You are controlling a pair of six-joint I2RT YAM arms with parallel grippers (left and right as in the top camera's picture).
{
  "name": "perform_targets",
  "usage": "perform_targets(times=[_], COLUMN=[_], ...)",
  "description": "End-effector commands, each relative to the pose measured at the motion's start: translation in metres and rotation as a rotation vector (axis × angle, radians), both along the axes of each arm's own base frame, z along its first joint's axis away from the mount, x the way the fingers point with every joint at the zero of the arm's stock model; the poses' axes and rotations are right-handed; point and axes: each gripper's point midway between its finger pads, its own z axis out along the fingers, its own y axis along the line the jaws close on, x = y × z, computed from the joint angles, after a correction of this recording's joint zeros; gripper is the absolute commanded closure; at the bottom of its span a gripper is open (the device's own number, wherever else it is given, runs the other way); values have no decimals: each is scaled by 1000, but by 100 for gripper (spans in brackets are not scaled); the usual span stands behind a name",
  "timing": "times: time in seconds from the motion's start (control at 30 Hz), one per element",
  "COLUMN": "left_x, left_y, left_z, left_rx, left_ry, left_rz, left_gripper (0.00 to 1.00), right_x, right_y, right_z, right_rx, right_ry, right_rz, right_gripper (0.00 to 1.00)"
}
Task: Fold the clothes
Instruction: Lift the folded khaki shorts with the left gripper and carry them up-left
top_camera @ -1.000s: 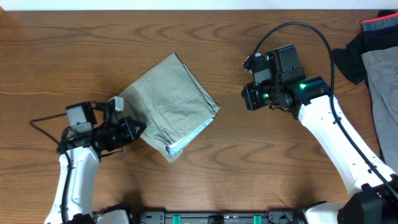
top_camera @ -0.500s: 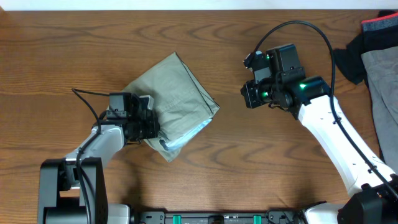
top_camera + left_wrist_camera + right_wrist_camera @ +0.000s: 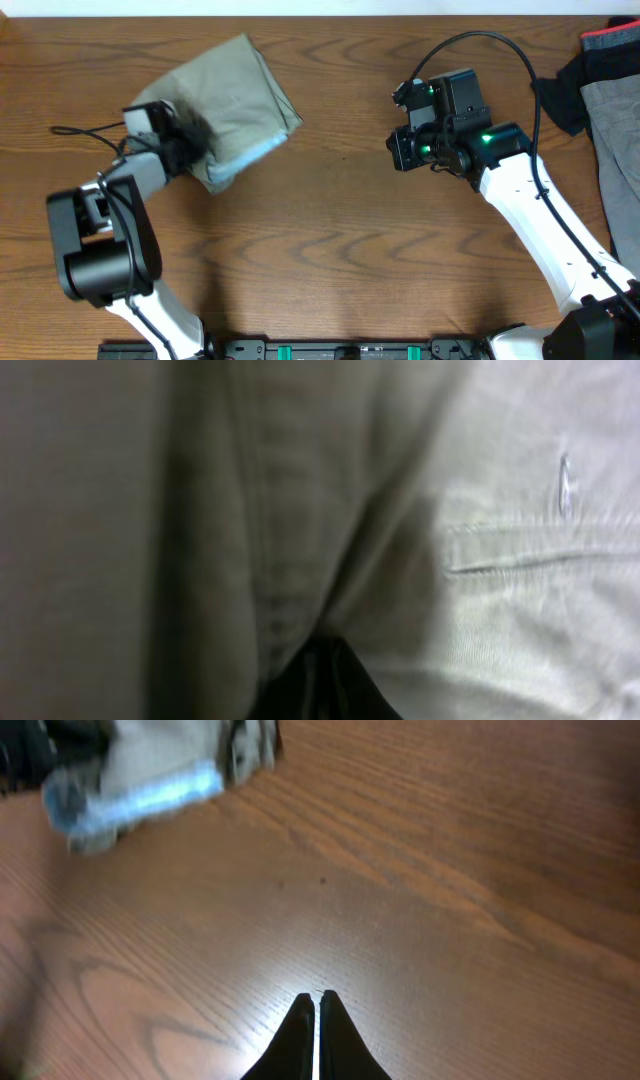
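Lying folded into a rough square, the khaki shorts (image 3: 235, 95) sit toward the far left of the wooden counter (image 3: 330, 250), turned at an angle, with a strip of pale blue lining (image 3: 250, 155) showing along the near edge. The left end effector (image 3: 190, 152) is at the bundle's near-left corner, touching the cloth. In the left wrist view fabric and a stitched pocket seam fill the frame. The fingers (image 3: 315, 685) show there as one dark wedge drawn together, creases running into their tip, so this end effector is closed and pinching a fold of the shorts. The right end effector (image 3: 310, 1010) is well apart from the garment, over bare wood right of centre. Its two fingers are pressed together with nothing between them, and its camera sees the shorts only at the top-left corner of its view. A black garment (image 3: 565, 95) and a grey garment (image 3: 615, 110) lie at the counter's far right edge, clear of both arms.
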Motion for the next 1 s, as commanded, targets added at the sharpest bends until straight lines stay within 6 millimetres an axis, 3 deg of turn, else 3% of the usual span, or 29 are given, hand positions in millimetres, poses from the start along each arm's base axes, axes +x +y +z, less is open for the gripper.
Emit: perform_targets(times=[0.0, 0.1, 0.3, 0.43, 0.57, 0.67, 0.73, 0.87, 0.97], left_x=[-28, -22, -42, -41, -36, -32, -27, -15, -8], left_y=[27, 4, -59, -86, -85, -64, -47, -31, -30], left_z=[-72, -74, -72, -44, 3, 42, 67, 92, 87], left_rx=[-140, -233, -200, -116, 15, 157, 243, 354, 393], left_ry=[213, 199, 255, 192, 108, 52, 4, -85, -107], left_rz=[257, 174, -133, -313, -381, -336, -280, -284, -326], left_gripper=[94, 94, 93, 91, 83, 69, 66, 66, 82], right_x=[-1, -2, 0, 1, 0, 1, 1, 1, 2], right_y=[-2, -5, -9, -11, -11, -11, -11, -11, -10], right_z=[5, 3, 2, 1, 1, 1, 1, 2, 2], right_rx=[3, -10, -35, -42, -43, -43, -43, -41, -40], right_ry=[0, 7, 1, -3, -1, -2, -2, -4, -8], right_rz=[-15, -22, -38, -43, -43, -43, -43, -43, -44], right_gripper=[97, 97, 95, 96, 95, 95, 95, 95, 95])
